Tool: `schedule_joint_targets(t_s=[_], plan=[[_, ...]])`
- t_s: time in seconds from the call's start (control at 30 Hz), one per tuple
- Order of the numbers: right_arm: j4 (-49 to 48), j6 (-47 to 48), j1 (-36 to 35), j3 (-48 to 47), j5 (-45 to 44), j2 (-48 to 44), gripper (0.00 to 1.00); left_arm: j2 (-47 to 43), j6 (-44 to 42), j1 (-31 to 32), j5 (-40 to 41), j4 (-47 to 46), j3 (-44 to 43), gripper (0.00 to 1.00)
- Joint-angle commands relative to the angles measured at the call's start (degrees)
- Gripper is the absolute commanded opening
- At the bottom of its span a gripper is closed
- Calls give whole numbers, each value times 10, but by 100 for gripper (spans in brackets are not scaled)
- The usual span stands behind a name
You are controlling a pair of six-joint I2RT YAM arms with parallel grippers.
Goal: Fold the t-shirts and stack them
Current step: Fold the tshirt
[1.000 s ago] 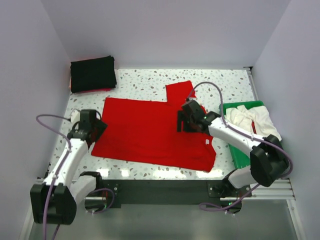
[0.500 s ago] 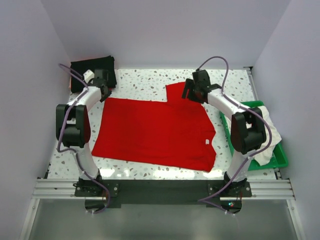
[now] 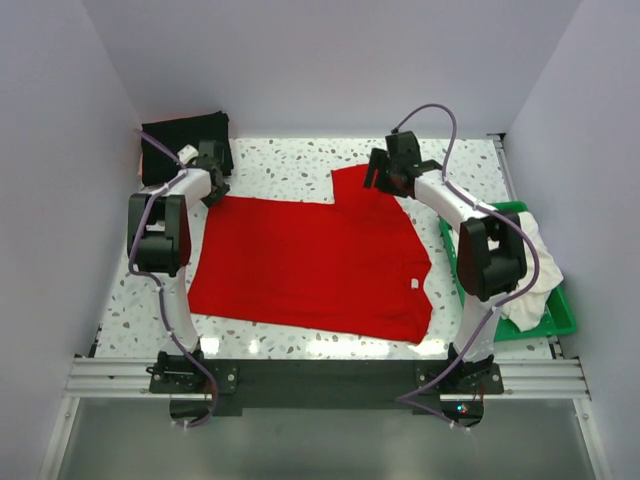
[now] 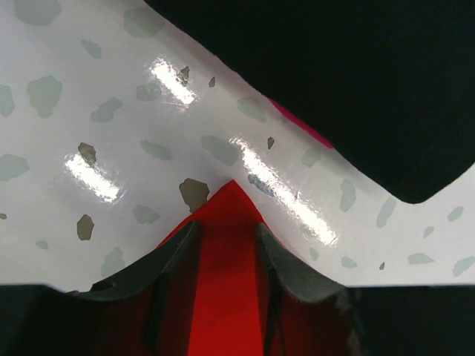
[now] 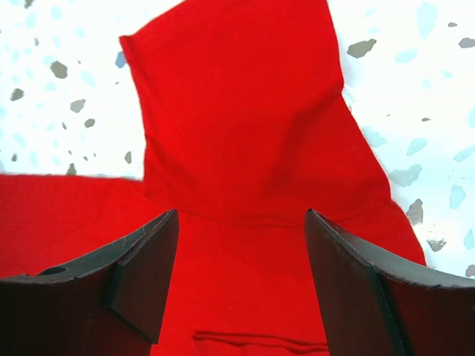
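The red t-shirt [image 3: 310,262] lies spread flat mid-table, its white neck label [image 3: 413,284] near the right edge and one sleeve [image 5: 237,96] sticking out toward the back. My left gripper [image 3: 213,184] is down at the shirt's back-left corner [image 4: 231,191]. Its fingers [image 4: 178,256] stand a narrow gap apart with the red cloth lying flat between and under them. My right gripper [image 3: 378,183] hovers wide open over the base of the sleeve, gripping nothing [image 5: 241,213]. The folded black t-shirt [image 3: 185,143] sits at the back left. The whitish t-shirt [image 3: 535,262] lies crumpled at the right.
The green tray [image 3: 562,318] under the whitish shirt stands along the table's right edge. A sliver of red cloth [image 4: 300,126] shows under the black shirt, just beyond my left fingers. Walls close in the left, back and right sides.
Both arms have swung from the near half of the shirt to its far edge. The left jaws have narrowed at the back-left corner. The right gripper now stands over the sleeve, still wide.
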State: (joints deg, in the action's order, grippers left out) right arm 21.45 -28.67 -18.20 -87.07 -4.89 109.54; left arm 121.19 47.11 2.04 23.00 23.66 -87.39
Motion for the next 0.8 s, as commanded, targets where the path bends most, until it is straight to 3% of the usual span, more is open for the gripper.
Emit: schedule_joint_targets(t_s=[0.0,0.77], plan=[[-6,16,4,-26,2,16,72,13,-6,1,10,3,-28,40],[-18,7,18,-30,22,36,72,7,-38,15,55,8,-61,41]])
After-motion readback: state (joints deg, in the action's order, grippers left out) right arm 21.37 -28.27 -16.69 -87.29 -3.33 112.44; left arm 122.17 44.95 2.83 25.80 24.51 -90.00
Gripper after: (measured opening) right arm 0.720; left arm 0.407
